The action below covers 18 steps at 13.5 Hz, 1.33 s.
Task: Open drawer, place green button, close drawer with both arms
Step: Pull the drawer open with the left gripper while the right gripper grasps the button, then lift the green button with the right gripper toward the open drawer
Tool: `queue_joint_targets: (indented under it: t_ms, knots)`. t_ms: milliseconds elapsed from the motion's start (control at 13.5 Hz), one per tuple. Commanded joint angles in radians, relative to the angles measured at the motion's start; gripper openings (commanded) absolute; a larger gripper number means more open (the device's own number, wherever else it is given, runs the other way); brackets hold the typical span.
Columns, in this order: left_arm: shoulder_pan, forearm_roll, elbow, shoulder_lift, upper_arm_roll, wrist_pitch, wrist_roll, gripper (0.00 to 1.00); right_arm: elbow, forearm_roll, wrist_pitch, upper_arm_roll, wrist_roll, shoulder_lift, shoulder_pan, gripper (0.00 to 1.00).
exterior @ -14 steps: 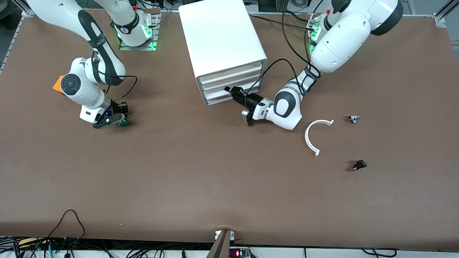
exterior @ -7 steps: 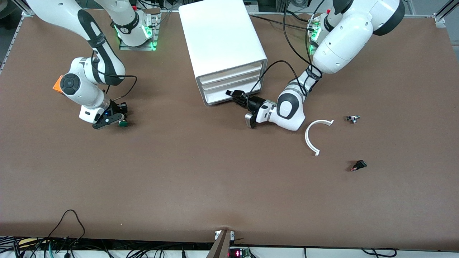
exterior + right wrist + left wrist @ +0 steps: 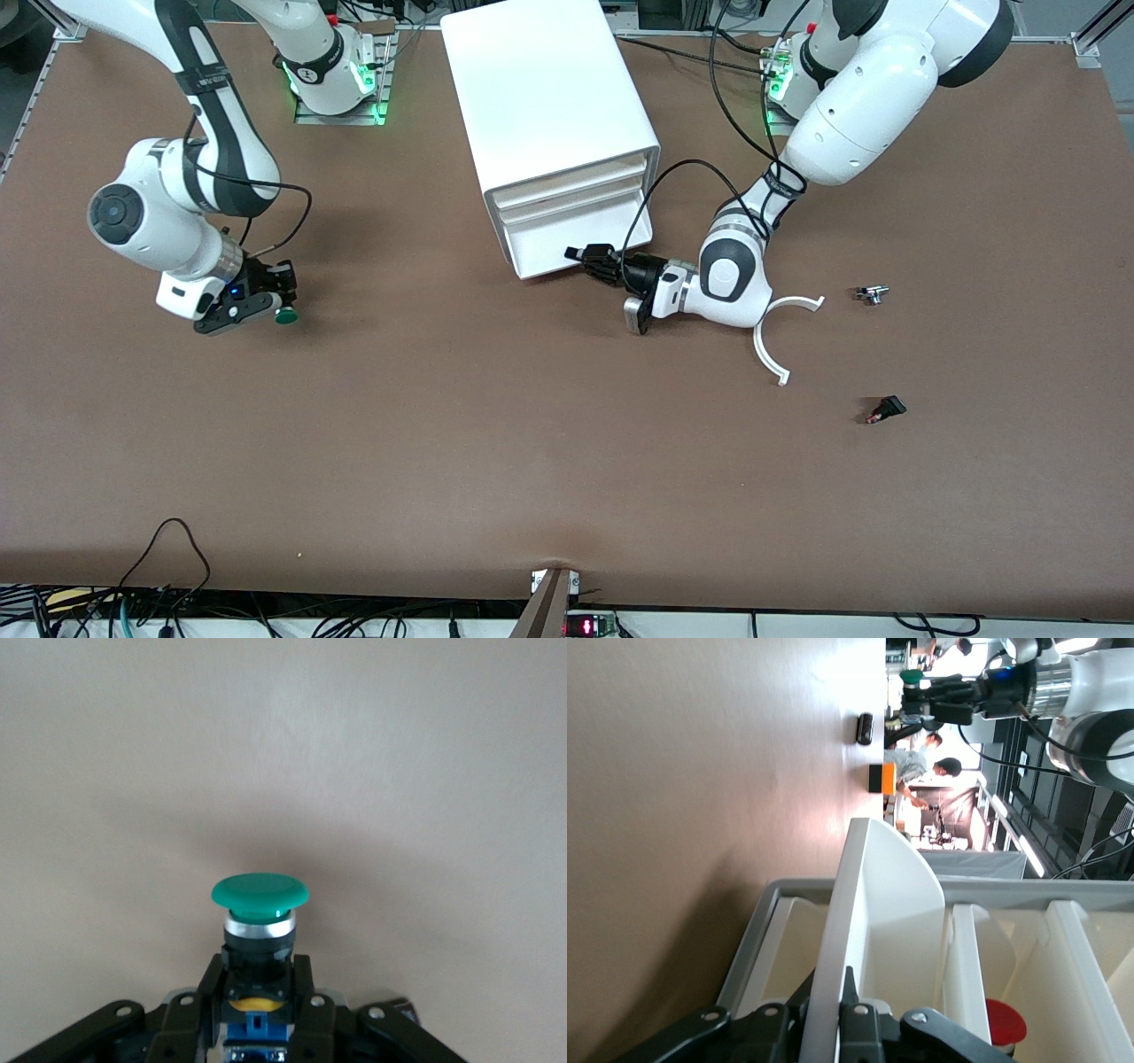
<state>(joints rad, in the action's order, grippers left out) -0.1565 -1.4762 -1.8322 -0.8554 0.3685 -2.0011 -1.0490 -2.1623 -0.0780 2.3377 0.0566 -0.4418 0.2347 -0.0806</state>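
On the tabletop, front view:
Cabinet: a white drawer cabinet [image 3: 549, 115] stands between the two arm bases; its lowest drawer [image 3: 576, 246] is pulled partly out.
Left gripper: the left gripper [image 3: 592, 260] is at the drawer's front edge, fingers clenched on that front panel.
Right gripper: the right gripper [image 3: 273, 306] hangs over bare tabletop [image 3: 496, 443] toward the right arm's end, fingers clamped on the button [image 3: 285, 315], green cap pointing down.
Loose parts: a white curved strip [image 3: 769, 341] lies partly under the left arm's wrist; a small metal part [image 3: 873, 293] and a small black part [image 3: 886, 408] lie toward the left arm's end, the black one nearer the camera.

Left wrist view:
Drawer: the fingers [image 3: 850, 1028] pinch the drawer's white front wall [image 3: 859, 930]; a red round thing [image 3: 1005, 1020] shows in a neighbouring compartment.
Farther off: an orange box [image 3: 876, 778] and a black cylinder [image 3: 865, 728] sit on the tabletop; the right gripper [image 3: 921, 698] holds the button [image 3: 911, 676] in the air.

Right wrist view:
Button: the button [image 3: 260, 904] sits between the fingers [image 3: 303, 992], gripped by its dark body, cap clear of them.
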Motion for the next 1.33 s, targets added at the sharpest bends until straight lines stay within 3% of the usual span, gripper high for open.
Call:
queue_joint_targets:
  t_ms: [0,370,444,519,1037,1259]
  knots:
    - [0.014,-0.125,0.001,0.021,0.004,-0.157,-0.022,0.04,0.137,-0.043,-0.102,-0.009,0.032,0.041,-0.040,0.15]
    - [0.014,-0.263,-0.007,0.022,0.010,-0.268,-0.190,0.07,0.333,-0.048,-0.248,-0.009,0.345,0.090,-0.206,0.15]
    - [0.014,-0.263,-0.005,0.022,0.010,-0.268,-0.190,0.64,0.366,-0.049,-0.268,-0.009,0.394,0.103,-0.234,0.15]
    - [0.014,-0.263,-0.007,0.022,0.010,-0.268,-0.190,1.00,0.396,-0.049,-0.287,-0.009,0.446,0.112,-0.260,0.15]
    - [0.038,-0.250,-0.090,0.111,0.007,-0.263,-0.002,1.00,0.487,-0.051,-0.304,-0.009,0.718,0.160,-0.416,0.15]
    - [0.060,-0.140,-0.137,0.199,0.001,-0.266,0.174,1.00,0.496,-0.049,-0.302,-0.009,0.820,0.161,-0.475,0.15]
